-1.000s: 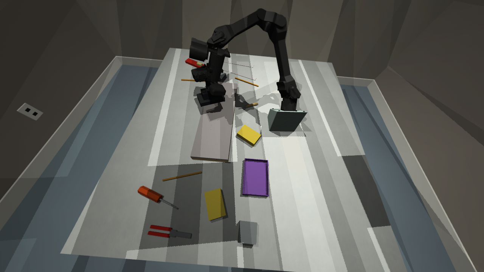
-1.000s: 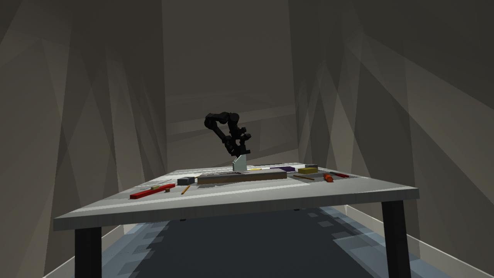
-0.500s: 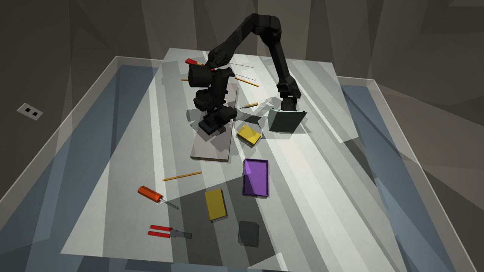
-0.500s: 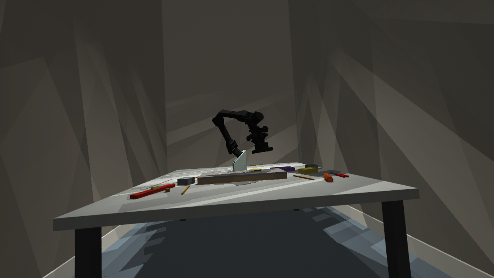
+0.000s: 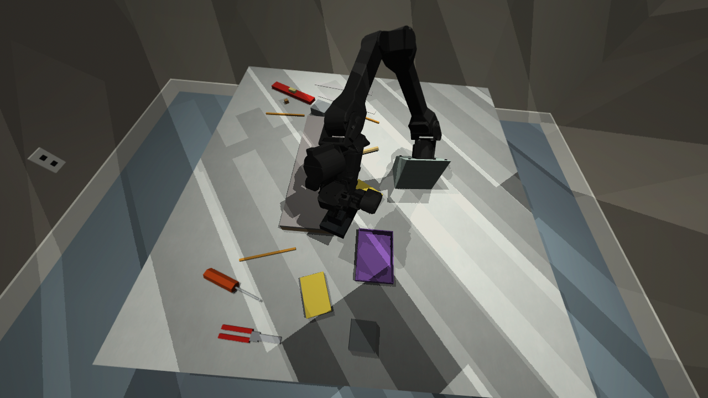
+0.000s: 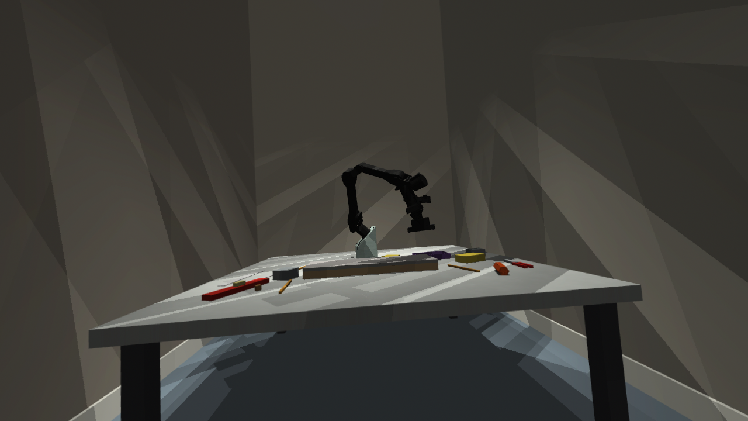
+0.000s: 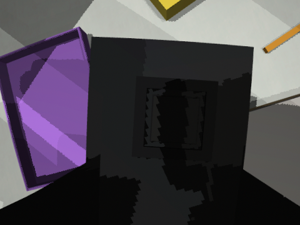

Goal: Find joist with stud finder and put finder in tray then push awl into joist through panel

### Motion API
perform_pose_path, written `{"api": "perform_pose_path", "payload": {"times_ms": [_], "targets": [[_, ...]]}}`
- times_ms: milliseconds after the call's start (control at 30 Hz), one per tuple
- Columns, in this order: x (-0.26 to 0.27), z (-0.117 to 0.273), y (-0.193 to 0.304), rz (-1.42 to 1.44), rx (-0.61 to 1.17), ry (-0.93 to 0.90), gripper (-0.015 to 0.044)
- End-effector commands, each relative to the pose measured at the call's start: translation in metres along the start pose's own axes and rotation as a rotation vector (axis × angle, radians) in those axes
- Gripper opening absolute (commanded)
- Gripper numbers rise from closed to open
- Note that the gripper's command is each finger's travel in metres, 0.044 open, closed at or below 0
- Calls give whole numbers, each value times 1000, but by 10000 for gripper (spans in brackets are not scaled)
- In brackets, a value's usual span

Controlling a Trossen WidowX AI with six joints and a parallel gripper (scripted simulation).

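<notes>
My gripper (image 5: 340, 213) (image 6: 419, 221) is shut on the stud finder (image 5: 334, 227) (image 6: 421, 228) (image 7: 115, 62), a black block with a square window. It hangs well above the table, near the panel's near end and beside the tray. The grey-brown floor panel (image 5: 300, 218) (image 6: 366, 270) (image 7: 278, 137) lies flat, partly hidden by my arm in the top view. The shallow purple tray (image 5: 373, 252) (image 6: 443, 255) (image 7: 62, 122) is empty where it shows. The awl (image 5: 370, 150) lies beyond the panel's right side; its tan handle shows and the rest is behind my arm.
A yellow block (image 5: 315, 295) (image 6: 469, 257) (image 7: 170, 4), a grey block (image 5: 363, 337), a pencil (image 5: 267, 254) (image 7: 281, 40), a screwdriver (image 5: 220, 280) and pliers (image 5: 236, 332) lie at the near end. Another yellow block (image 5: 364, 186) is partly hidden. A red level (image 5: 302, 97) lies at the far end.
</notes>
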State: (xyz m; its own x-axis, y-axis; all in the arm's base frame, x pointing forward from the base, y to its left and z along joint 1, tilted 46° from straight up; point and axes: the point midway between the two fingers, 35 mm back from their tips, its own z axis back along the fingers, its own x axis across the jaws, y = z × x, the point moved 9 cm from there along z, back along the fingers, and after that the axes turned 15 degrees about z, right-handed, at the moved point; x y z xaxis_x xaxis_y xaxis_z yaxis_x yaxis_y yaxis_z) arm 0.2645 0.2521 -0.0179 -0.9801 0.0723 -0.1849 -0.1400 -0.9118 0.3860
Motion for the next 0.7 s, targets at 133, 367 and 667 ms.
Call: {"api": "perform_pose_path", "payload": {"times_ms": [133, 367, 667], "targets": [[54, -21, -33, 166, 13, -44, 0], [108, -47, -50, 313, 53, -84, 0], [120, -63, -50, 344, 63, -92, 0]]}}
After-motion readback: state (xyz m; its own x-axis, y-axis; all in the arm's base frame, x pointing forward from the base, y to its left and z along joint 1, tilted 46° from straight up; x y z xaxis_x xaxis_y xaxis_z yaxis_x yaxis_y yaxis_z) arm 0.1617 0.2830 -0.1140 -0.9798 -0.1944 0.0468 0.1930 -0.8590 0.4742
